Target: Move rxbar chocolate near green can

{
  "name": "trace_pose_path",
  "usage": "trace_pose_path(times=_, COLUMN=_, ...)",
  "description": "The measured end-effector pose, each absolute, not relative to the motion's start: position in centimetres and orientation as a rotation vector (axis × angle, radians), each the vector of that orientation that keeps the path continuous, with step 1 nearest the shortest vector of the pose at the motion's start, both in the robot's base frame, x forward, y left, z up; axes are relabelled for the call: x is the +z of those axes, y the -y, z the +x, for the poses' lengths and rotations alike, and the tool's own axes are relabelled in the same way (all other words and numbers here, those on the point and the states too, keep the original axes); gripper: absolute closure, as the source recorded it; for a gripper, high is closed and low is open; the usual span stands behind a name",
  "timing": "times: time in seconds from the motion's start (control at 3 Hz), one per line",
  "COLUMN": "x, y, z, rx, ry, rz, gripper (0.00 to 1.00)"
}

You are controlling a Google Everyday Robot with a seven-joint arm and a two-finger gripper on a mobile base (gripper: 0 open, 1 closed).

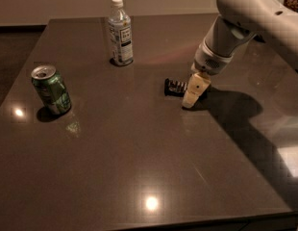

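Observation:
The rxbar chocolate (175,86), a small black bar with pale lettering, lies flat near the middle of the dark table (139,158). My gripper (193,93) reaches down from the upper right and sits at the bar's right end, its cream tip close to the table top and covering that end. The green can (51,90) stands upright near the table's left edge, far to the left of the bar.
A clear plastic bottle (120,32) with a white cap stands at the back, left of centre. My white arm (250,18) fills the upper right and casts a shadow on the table to the right of the bar.

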State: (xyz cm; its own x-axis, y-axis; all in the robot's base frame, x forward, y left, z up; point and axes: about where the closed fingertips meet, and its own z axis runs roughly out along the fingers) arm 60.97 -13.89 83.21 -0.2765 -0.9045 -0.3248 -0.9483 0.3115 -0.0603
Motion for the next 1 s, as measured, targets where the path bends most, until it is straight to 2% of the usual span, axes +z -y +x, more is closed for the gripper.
trace_pose_path(times=1.0, x=83.79, y=14.38, z=60.79, rx=0.207, ry=-2.303, rz=-1.660, gripper=0.87)
